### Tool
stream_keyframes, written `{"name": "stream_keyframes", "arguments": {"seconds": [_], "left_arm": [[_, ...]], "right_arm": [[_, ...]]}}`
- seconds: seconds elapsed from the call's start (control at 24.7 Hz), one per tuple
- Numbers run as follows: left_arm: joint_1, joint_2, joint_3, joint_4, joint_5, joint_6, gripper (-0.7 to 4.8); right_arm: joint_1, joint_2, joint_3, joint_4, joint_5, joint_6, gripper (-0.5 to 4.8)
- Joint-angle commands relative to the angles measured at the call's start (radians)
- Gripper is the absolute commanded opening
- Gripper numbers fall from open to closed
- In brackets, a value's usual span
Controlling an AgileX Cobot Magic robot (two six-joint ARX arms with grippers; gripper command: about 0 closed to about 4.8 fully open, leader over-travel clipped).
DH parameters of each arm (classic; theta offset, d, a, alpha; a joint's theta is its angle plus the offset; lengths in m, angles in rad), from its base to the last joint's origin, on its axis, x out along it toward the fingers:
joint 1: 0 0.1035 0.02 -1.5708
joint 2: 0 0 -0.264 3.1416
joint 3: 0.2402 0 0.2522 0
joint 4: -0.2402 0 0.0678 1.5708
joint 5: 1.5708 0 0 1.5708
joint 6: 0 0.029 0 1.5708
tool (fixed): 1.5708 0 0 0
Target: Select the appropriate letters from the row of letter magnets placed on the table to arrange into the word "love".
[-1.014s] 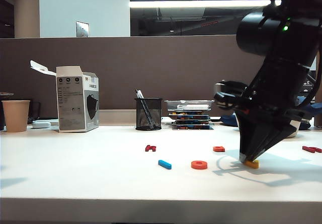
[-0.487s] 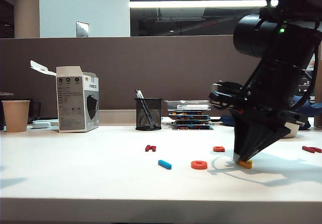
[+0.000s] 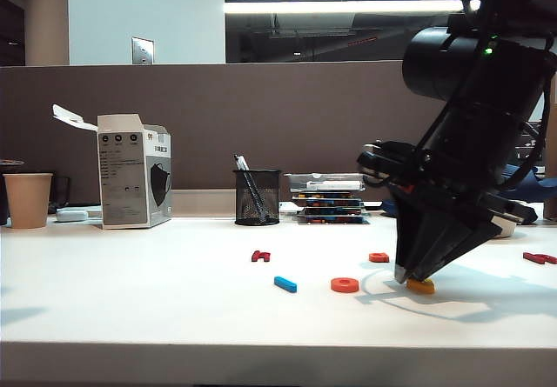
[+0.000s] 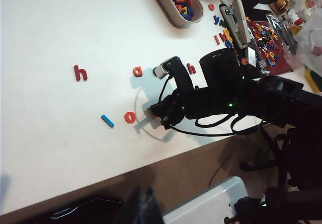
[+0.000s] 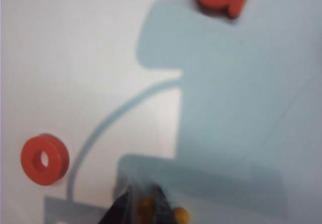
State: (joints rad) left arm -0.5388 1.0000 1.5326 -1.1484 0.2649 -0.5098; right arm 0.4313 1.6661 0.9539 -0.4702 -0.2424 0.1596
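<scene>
- Three views, exterior first: the right gripper [image 3: 416,276] is pressing down on the counter [image 3: 174,317], its jaws barely parted around the yellow V [image 3: 422,286], which is lying flat just at 3 o'clock of the orange ring [image 3: 345,284]; I judge it is being set there as the third letter. The blue bar [image 3: 285,283] is sitting at 9 o'clock of the ring, so "l" and "o" are reading in order. Two dark red letters [image 3: 260,255] and one orange-red letter [image 3: 378,256] are lying behind, unused.
- Left wrist view: the left gripper is showing at the bottom edge, its jaws shut on nothing. One blue bar [image 4: 107,121] and one ring [image 4: 130,117] are lying side by side.
- Right wrist view: yellow is peeking between the dark fingertips [image 5: 121,209]; one ring [image 5: 44,159] is lying near.
</scene>
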Motion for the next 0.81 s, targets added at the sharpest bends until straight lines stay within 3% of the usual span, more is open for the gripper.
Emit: {"name": "stream_keyframes", "arguments": {"seconds": [0.04,0.81], "left_arm": [[0.0,-0.002,0.003,0.004,0.001,0.005,-0.05],[0.0,-0.002,0.003,0.004,0.002,0.005,-0.05]], "right_arm": [[0.001,-0.002,-0.003,-0.025,-0.004,0.002,0.65],[-0.002,-0.003,-0.003,0.071,-0.002,0.002,0.65]]}}
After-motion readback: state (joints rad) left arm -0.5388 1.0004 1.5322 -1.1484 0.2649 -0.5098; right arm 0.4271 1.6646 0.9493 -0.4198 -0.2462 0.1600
